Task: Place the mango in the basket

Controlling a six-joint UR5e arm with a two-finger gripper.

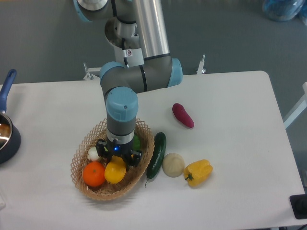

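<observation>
The mango (115, 171), yellow-orange and oval, lies inside the tan wicker basket (81, 151) at its front, touching a round orange (94, 173) on its left. My gripper (117, 160) points straight down into the basket, directly over the mango's top end. Its black fingers (136, 158) stand on either side of the fruit. The fingertips are hidden behind the wrist and the mango, so I cannot tell whether they press on it.
The basket also holds a green leafy vegetable with a white base. Right of the basket lie a cucumber (156, 154), a beige round vegetable (173, 164), a yellow bell pepper (198, 172) and a purple vegetable (183, 115). A dark pot (7, 139) stands at the left edge.
</observation>
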